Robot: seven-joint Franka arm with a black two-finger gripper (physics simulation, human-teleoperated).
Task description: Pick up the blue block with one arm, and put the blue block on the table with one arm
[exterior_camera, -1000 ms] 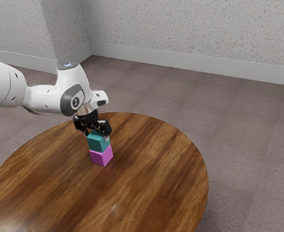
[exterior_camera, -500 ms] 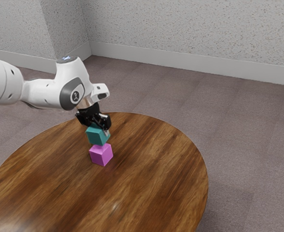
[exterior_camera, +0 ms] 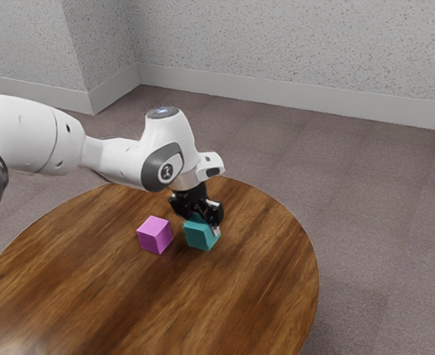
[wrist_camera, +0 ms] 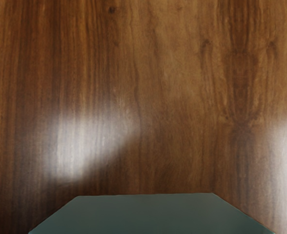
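My gripper is shut on the blue block, a teal cube held between its two fingers and pointing down toward the round wooden table. The block is beside the magenta block, on the exterior view's right of it, with a narrow gap between them. Whether its underside touches the tabletop I cannot tell. In the wrist view the blue block lies at the lower edge, over the wood grain of the table.
A magenta block rests on the table close to the held block. The table's curved edge runs round on the exterior view's right, with grey carpet past it.
The blue block was lifted off the magenta block, then carried in my gripper toward the exterior view's right and lowered beside it. The magenta block has stayed put.
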